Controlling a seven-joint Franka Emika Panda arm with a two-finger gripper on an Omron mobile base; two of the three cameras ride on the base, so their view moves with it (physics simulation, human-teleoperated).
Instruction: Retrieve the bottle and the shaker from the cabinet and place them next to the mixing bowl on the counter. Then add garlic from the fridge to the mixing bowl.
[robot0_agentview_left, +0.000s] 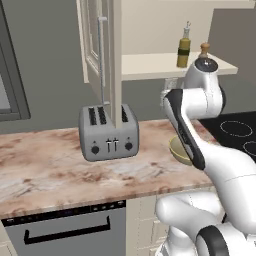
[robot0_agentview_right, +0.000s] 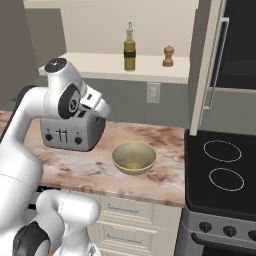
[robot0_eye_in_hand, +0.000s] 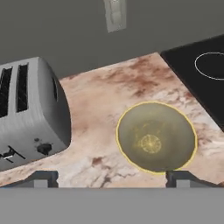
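Starting at the left edge, the marble counter (robot0_agentview_right: 165, 187) carries a silver four-slot toaster (robot0_agentview_left: 108, 133), sitting back near the wall with its knobs and levers facing forward. In the hand view the toaster (robot0_eye_in_hand: 30, 111) takes up the left side, and you can see the slots on top plus one knob on its front.

Moving right, the mixing bowl (robot0_agentview_right: 133, 157) sits on the counter just beside the toaster but apart from it. It's a dull olive-yellow with a brighter rim and it's empty inside. In the left base view only a sliver of the bowl (robot0_agentview_left: 180, 150) peeks out behind the white arm.

The gripper (robot0_eye_in_hand: 111, 179) hovers over the counter, looking down at the bowl (robot0_eye_in_hand: 155, 136). The two dark fingertips (robot0_eye_in_hand: 43, 178) are spread wide with nothing between them.

Up above, the cabinet door (robot0_agentview_left: 100, 50) hangs open and the shelf (robot0_agentview_right: 155, 65) holds the bottle (robot0_agentview_right: 130, 50), a tall olive-green one with a dark band and a thin spout, standing upright. Right of it, a bit apart, is the shaker (robot0_agentview_right: 169, 56), small, brown and wooden-looking, also upright.

Furthest right is the black stovetop (robot0_agentview_right: 222, 170) with its ring burners, butted up against the counter's end.
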